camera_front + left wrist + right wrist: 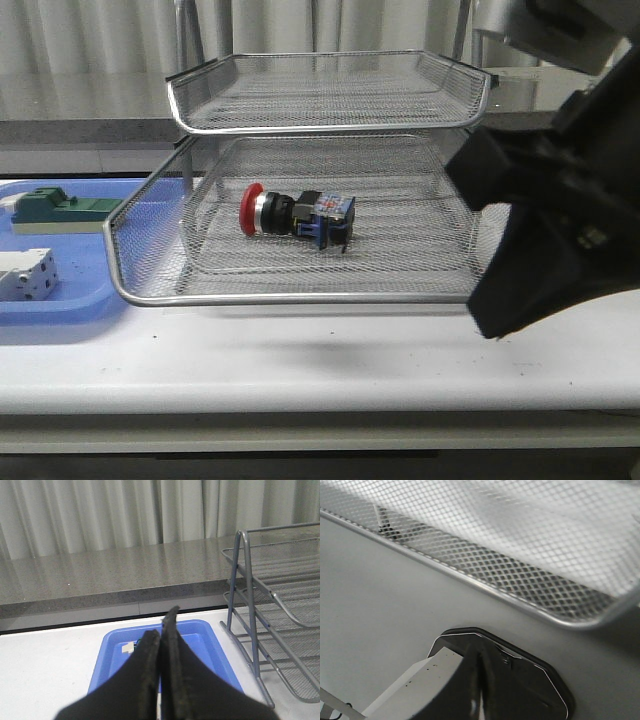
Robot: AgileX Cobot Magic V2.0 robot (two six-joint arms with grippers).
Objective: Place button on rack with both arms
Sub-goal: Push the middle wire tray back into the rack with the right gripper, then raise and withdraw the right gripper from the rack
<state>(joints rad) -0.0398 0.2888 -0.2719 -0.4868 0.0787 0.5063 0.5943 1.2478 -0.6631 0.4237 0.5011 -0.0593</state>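
Both grippers closed, empty; only front view shows button [295, 215] in rack [300, 290].

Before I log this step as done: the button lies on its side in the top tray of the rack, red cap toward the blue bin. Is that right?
Not quite. The button lies on its side, red cap toward the blue bin, but it is in the pulled-out tray below the top one of the rack, which holds nothing visible. The front view shows this.
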